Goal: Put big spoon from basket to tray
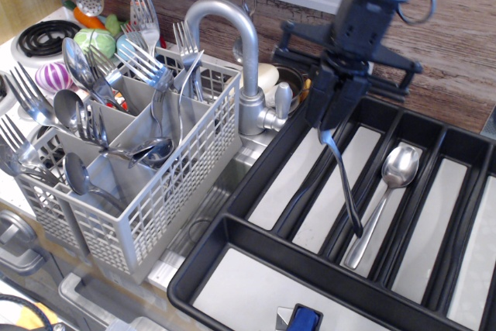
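My gripper (328,120) is shut on the big spoon (346,184), gripping it at the bowl end. The slim handle hangs down and slants right, its tip low over the divider between two narrow slots of the black tray (232,226). A second steel spoon (385,198) lies in the slot just right of that tip. The light grey lattice basket (163,191) stands at the left, packed with upright forks and spoons.
A steel curved faucet (242,60) rises between basket and tray. A blue-topped object (304,318) sits in the tray's wide front compartment. A stove burner (40,36) and toy vegetables (94,40) lie behind the basket. A wood-look wall runs behind.
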You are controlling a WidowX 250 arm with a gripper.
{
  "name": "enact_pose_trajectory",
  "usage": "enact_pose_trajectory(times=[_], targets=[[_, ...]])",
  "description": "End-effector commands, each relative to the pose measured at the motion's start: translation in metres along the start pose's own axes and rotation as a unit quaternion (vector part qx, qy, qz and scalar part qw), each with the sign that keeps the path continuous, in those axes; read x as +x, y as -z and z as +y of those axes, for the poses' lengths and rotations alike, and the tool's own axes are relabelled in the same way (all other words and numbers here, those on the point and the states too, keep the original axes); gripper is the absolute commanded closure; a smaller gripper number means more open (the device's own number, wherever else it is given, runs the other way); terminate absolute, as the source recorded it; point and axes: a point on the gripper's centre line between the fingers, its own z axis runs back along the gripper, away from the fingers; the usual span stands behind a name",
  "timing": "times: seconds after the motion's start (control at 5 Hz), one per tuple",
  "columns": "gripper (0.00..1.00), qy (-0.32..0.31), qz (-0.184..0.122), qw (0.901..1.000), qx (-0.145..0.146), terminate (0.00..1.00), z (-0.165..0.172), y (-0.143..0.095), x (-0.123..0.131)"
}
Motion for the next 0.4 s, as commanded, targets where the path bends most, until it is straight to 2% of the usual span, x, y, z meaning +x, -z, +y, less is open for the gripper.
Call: enact_pose_trajectory(times=[0.0,0.2], targets=[[1.0,0.016,-0.062,0.997,0.043,0.0,-0.011,0.004,0.002],[1.0,0.022,-0.087,0.9956,0.027,1.0,-0.016,0.015,0.004]])
